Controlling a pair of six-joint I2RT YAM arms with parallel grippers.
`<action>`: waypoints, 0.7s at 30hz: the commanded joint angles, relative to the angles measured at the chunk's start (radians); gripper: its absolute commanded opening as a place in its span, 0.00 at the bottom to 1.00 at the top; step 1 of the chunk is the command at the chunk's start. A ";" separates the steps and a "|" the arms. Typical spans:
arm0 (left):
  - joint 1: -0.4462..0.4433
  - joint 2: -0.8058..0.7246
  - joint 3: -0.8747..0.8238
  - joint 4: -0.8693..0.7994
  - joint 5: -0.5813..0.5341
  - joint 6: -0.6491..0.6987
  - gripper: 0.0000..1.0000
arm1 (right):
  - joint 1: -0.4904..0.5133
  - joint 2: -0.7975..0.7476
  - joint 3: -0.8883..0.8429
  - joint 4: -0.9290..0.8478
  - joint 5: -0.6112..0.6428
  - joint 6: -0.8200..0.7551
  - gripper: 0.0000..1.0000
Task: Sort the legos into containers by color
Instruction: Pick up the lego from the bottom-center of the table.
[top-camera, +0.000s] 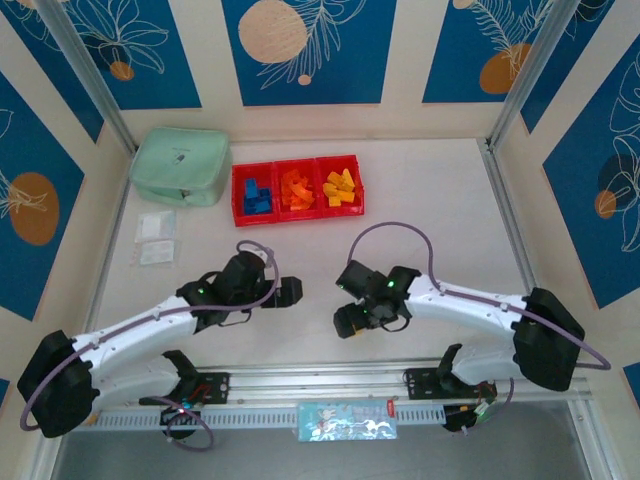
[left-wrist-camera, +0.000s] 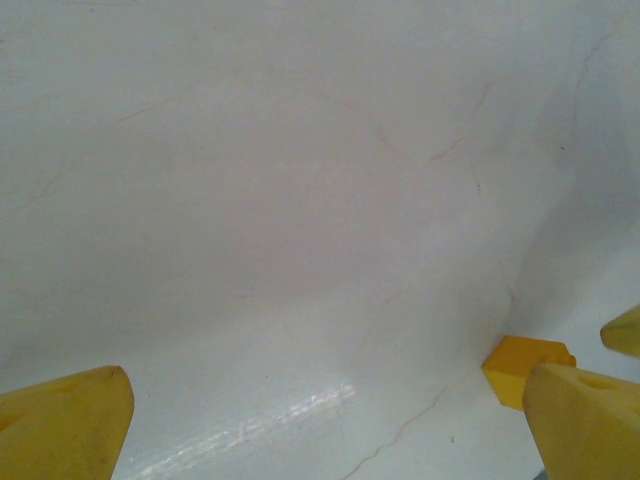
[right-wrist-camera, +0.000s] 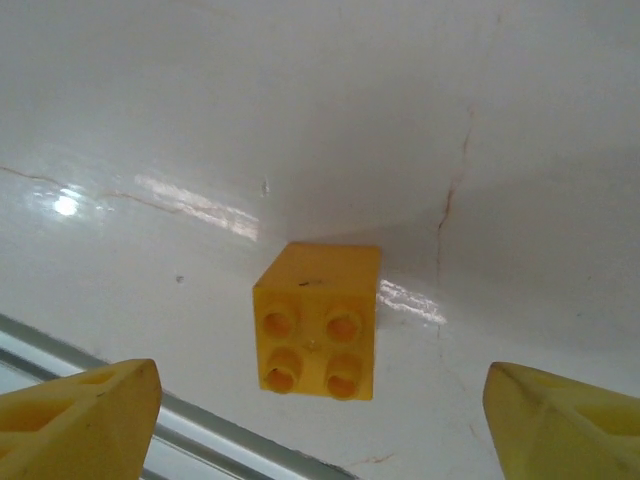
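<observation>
While overhead shows filled containers (top-camera: 297, 190), right wrist shows yellow lego (right-wrist-camera: 318, 320)

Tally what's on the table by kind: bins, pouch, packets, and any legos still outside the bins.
red bins: 3
mint green pouch: 1
clear packets: 2
loose yellow lego: 1
total: 7
</observation>
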 joint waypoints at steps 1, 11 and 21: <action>-0.011 -0.027 -0.012 0.027 -0.048 -0.032 0.99 | 0.031 0.069 0.016 0.021 0.078 0.059 0.81; -0.012 -0.021 -0.014 0.021 -0.064 -0.025 0.99 | 0.060 0.174 0.054 0.048 0.101 0.053 0.52; -0.008 -0.011 0.019 0.016 -0.062 0.009 0.99 | 0.032 0.131 0.140 0.002 0.100 0.020 0.29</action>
